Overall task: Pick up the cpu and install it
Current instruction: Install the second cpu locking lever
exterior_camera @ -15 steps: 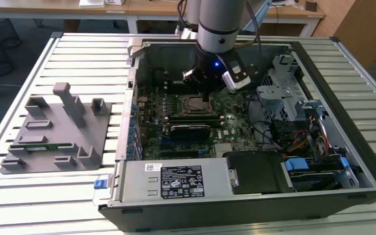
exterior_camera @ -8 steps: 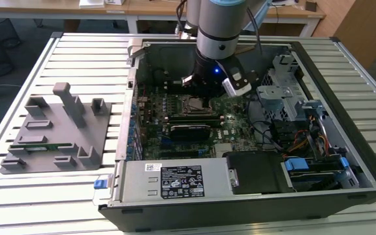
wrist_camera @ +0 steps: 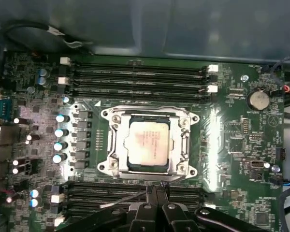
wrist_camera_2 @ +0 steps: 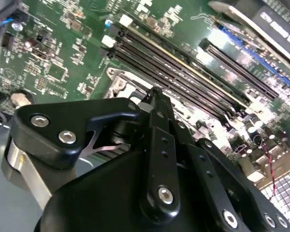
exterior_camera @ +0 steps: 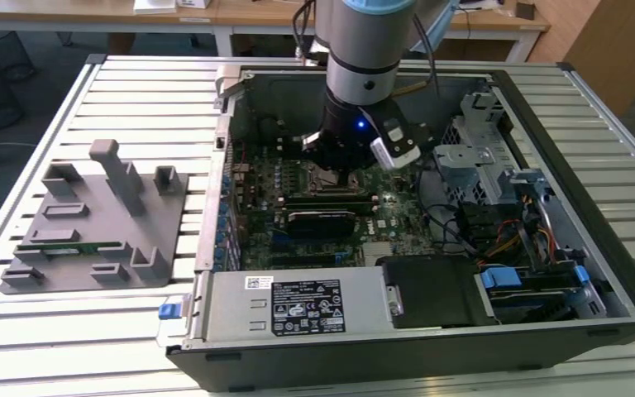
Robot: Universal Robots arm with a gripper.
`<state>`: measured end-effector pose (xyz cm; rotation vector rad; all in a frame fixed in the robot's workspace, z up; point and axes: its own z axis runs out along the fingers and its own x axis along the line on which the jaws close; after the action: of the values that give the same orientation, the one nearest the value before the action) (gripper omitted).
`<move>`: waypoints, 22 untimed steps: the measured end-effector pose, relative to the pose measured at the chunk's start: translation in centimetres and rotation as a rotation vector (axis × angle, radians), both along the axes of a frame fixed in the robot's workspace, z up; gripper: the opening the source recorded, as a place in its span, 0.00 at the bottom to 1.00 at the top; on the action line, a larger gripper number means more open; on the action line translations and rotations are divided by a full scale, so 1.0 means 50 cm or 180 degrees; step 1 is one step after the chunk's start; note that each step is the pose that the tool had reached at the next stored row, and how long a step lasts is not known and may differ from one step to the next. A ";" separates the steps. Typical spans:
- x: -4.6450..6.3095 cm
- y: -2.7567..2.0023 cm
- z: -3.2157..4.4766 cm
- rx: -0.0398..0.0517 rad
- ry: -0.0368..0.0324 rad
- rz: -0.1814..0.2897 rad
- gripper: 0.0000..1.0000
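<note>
Cpu [wrist_camera: 146, 144] lies flat in the socket frame [wrist_camera: 147, 143] on the green board [wrist_camera: 232, 130], metal top up, and I read it as already seated or nearly so. It is oblong, its long axis running across the memory slots; its sides run parallel to the frame. My pincer [wrist_camera: 157, 203] hovers just beside the frame's edge, over the other slots, and it is shut and holds nothing. My worry: if the chip sits slightly skewed, any downward press could bend the contacts; a sideways nudge from the pincer could also knock the frame or scrape the board.
</note>
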<state>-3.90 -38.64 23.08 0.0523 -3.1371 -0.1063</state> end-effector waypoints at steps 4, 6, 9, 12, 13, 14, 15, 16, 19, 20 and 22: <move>-0.013 -0.0003 -0.001 0.0000 0.0000 0.0000 0.11; -0.022 -0.0004 -0.002 0.0000 0.0001 0.0000 0.11; -0.030 -0.0004 -0.006 0.0000 0.0003 0.0000 0.11; -0.031 -0.0004 -0.013 -0.0001 0.0011 0.0001 0.11; -0.031 -0.0004 -0.016 0.0000 0.0016 0.0000 0.11; -0.031 -0.0004 -0.019 0.0000 0.0022 0.0000 0.11; -0.031 -0.0004 -0.022 0.0000 0.0026 0.0000 0.11; -0.032 -0.0004 -0.023 -0.0001 0.0028 0.0000 0.11; -0.036 -0.0005 -0.025 -0.0001 0.0029 0.0000 0.11; -0.040 -0.0006 -0.026 -0.0001 0.0029 0.0000 0.11; -0.049 -0.0015 -0.027 0.0000 0.0028 0.0000 0.11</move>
<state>-6.33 -38.71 21.75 0.0518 -3.1282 -0.1064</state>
